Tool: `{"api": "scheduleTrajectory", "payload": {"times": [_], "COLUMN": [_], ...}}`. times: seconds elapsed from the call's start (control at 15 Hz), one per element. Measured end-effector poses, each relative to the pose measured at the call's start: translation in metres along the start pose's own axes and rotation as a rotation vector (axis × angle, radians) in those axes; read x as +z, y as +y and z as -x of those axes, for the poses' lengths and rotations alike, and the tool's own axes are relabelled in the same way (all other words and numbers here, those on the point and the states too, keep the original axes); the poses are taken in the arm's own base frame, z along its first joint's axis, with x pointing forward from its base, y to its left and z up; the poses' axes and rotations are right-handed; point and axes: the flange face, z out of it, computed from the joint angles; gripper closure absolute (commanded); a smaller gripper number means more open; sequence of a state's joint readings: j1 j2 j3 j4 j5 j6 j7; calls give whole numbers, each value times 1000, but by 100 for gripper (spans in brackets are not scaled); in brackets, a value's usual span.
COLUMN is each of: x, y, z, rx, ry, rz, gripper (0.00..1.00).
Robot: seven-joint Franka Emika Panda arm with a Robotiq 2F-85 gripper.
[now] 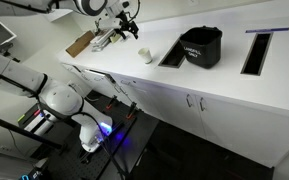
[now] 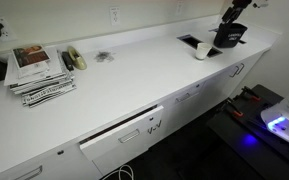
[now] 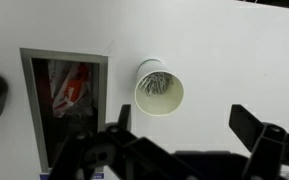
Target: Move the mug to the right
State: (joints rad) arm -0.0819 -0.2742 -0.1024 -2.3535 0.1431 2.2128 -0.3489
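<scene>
The small cream mug (image 1: 145,55) stands upright on the white counter, between my gripper and a black bin. It also shows in an exterior view (image 2: 201,51) and from above in the wrist view (image 3: 159,89), where something grey lies inside it. My gripper (image 1: 130,25) hangs above the counter a little way from the mug, open and empty. In the wrist view the two fingers (image 3: 184,118) are spread wide, and the mug lies just beyond the gap, apart from both. In an exterior view the gripper (image 2: 231,22) is over the far end of the counter.
A black bin (image 1: 201,46) stands beside a rectangular counter cutout (image 1: 174,52); another cutout (image 1: 256,50) lies further along. The wrist view shows a cutout (image 3: 66,105) with red and white items inside. A brown board (image 1: 80,43), magazines (image 2: 36,70) and a stapler (image 2: 76,59) lie on the counter.
</scene>
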Motion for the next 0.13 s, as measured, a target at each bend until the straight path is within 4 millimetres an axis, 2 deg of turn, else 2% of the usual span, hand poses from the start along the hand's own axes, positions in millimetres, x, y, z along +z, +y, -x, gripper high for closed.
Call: {"api": "scheduleTrajectory", "payload": {"times": [0.13], "x": [-20], "y": [-3], "z": [9], "rx": [-10], "ry": [7], "rz": [3], "gripper": [0]}}
